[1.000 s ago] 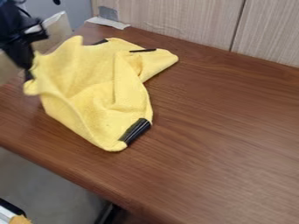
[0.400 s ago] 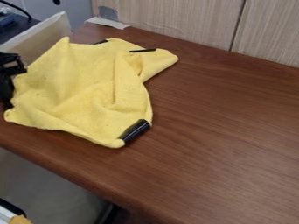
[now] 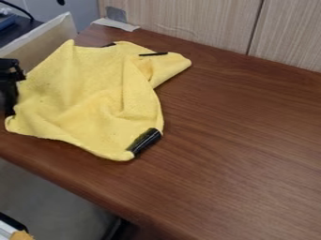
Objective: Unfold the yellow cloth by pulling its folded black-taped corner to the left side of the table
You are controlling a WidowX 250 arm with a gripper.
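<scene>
The black gripper is at left corner of the yellow cloth, near the desk's front edge; whether it grips, I cannot tell.

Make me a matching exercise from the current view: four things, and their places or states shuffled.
1. Gripper
2. Yellow cloth
3. Black cylindrical piece
4. White strip

A. By the cloth's lower corner
B. At the foot of the wall panel
C. At the view's left edge
D. Rumpled on the wooden table

Pairs: 1-C, 2-D, 3-A, 4-B
</scene>
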